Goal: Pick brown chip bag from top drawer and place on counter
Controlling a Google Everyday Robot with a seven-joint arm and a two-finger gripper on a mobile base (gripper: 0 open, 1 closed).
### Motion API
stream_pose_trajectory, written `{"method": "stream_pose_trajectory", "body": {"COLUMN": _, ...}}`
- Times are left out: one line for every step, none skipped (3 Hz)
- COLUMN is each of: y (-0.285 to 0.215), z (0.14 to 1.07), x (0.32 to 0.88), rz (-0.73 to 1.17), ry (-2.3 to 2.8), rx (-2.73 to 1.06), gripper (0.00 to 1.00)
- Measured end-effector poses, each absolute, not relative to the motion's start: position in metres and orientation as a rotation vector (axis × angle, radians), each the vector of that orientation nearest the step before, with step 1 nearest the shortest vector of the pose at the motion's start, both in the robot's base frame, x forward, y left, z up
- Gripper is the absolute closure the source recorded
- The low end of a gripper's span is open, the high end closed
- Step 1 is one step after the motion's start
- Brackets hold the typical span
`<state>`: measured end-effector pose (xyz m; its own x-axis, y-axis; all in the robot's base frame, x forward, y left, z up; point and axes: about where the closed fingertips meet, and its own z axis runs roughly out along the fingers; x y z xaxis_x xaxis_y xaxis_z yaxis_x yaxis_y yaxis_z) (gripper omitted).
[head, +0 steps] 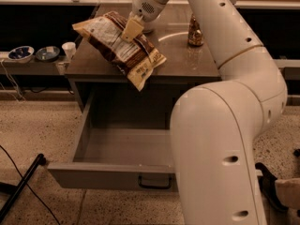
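Observation:
The brown chip bag (123, 49) rests tilted on the front left part of the counter (187, 62), its lower corner past the counter's front edge. My gripper (131, 29) is opening at the bag's upper middle and lets it go. The top drawer (112, 172) is pulled wide open below, and the part of its inside that shows is bare. Its dark pull handle (154, 184) sits on the front panel. My white arm (225, 125) covers the drawer's right part.
A gold-brown drink can (195, 32) stands on the counter to the right of the bag. A pale side shelf (33, 64) at the left holds two small bowls and a white cup (69, 49). A black pole (21, 186) lies on the floor at lower left.

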<state>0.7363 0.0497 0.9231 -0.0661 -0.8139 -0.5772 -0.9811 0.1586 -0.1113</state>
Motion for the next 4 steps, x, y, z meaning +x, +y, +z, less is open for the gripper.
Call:
{"method": "stream_pose_trajectory", "body": {"y": 0.05, "z": 0.923, "x": 0.736, "rz": 0.424, "ry": 1.925, "rx": -1.699, "gripper": 0.0}}
{"method": "stream_pose_trajectory", "body": {"y": 0.049, "z": 0.923, "x": 0.736, "rz": 0.424, "ry": 1.925, "rx": -1.699, "gripper": 0.0}}
{"method": "stream_pose_trajectory", "body": {"y": 0.037, "z": 0.92, "x": 0.739, "rz": 0.421, "ry": 1.938, "rx": -1.673, "gripper": 0.0}}
{"method": "stream_pose_trajectory", "body": {"y": -0.022, "z": 0.911, "x": 0.743, "rz": 0.319, "ry": 1.983, "rx": -1.606, "gripper": 0.0}}
